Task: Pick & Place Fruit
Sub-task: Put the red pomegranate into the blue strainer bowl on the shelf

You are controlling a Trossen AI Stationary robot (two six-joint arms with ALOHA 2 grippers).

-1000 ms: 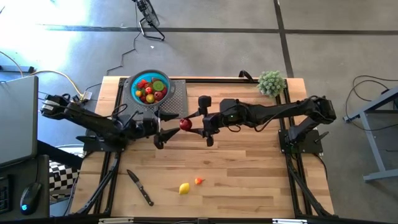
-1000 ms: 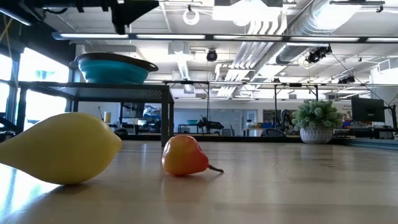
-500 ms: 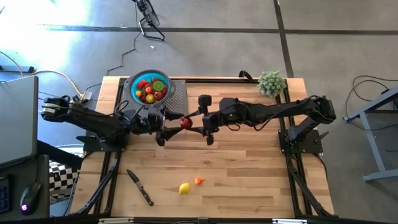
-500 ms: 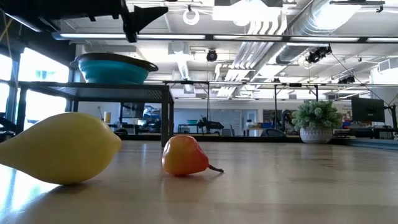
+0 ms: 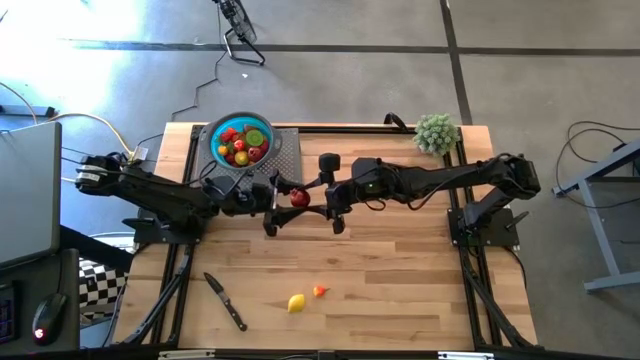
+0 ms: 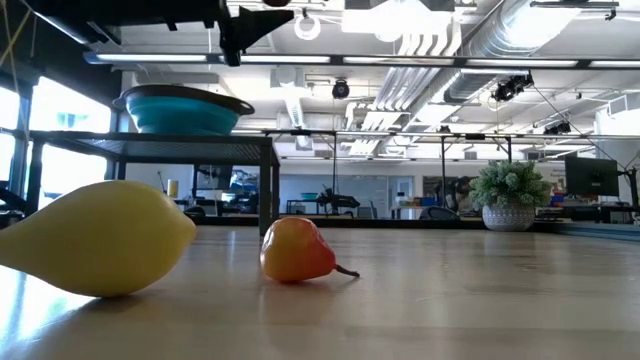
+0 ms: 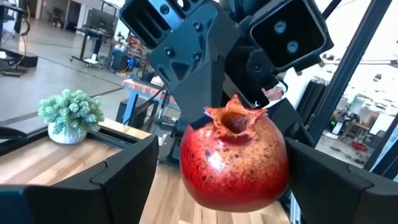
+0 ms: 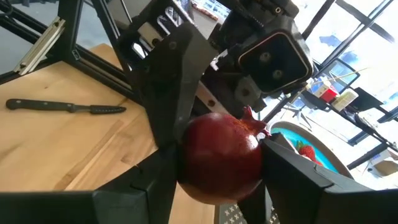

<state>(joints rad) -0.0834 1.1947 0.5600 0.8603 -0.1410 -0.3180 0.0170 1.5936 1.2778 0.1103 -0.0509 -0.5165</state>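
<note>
A red pomegranate (image 5: 298,197) hangs above the middle of the table with my right gripper (image 5: 306,198) shut on it. My left gripper (image 5: 282,205) reaches in from the table's left and is open. One of its fingers stands on each side of the pomegranate (image 7: 233,162), with a gap showing on one side. A teal bowl (image 5: 258,123) holding several fruits sits on a black rack (image 5: 290,150) at the far left. A yellow fruit (image 5: 296,302) and a small orange-red fruit (image 5: 319,291) lie on the wood near the front edge. My right gripper pinches the pomegranate's round sides (image 8: 186,155) between its two fingers (image 8: 283,171). It comes in about level from the table's right. The fruit is lifted clear of the table, and its crown (image 8: 250,116) tips up and away toward the left arm.
A black-handled knife (image 5: 225,300) lies at the front left. A fuzzy green plant (image 5: 436,131) stands at the far right corner. The low view shows the yellow fruit (image 6: 100,238) and the orange-red fruit (image 6: 295,250) close up, with the bowl (image 6: 182,108) raised on its rack behind them.
My left gripper has moved toward the table's right, up to the pomegranate. Its open fingers now stand on either side of the fruit instead of short of it. The pomegranate has stayed where it was.
</note>
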